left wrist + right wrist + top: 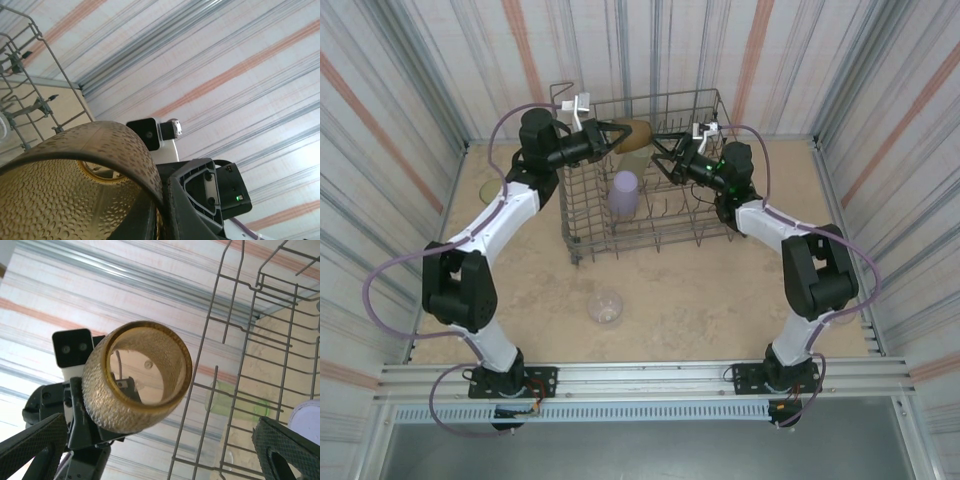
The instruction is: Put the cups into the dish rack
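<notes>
My left gripper is shut on the rim of the amber-brown cup, holding it on its side above the far end of the grey wire dish rack. In the left wrist view the dimpled amber-brown cup is close up, its wall pinched between the fingers. My right gripper faces it, open and a short way off; in its own view the cup hangs ahead of the spread fingertips. A lavender cup stands upside down in the rack. A clear cup lies on the table.
A pale yellow-green cup sits on the table left of the rack, partly behind my left arm, and shows through the rack wires in the right wrist view. Striped walls close in the table on three sides.
</notes>
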Robot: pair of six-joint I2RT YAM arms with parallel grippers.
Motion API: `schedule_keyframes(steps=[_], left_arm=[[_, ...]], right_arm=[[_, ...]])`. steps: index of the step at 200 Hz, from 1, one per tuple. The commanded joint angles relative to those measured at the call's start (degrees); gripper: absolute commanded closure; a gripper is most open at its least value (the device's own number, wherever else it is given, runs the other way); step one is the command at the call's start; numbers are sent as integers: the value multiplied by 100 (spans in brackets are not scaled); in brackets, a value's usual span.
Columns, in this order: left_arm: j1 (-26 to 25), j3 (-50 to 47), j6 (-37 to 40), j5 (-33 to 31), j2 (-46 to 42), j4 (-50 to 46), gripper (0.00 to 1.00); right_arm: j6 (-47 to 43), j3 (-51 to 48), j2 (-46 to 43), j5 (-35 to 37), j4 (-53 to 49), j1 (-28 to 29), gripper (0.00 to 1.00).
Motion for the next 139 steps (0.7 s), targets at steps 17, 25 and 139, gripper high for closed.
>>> schedule_keyframes(steps=[17,25,139], left_arm=[[-35,0,-179,405,128,497,100],[-41,23,-158,430,154,488,100],[-208,211,-434,591,512,908,100]], right_arm=[[417,358,214,-86,586,-63,1],[484,393,262,-86,666,-59,1],[869,659,562,-149,1009,-35,20]])
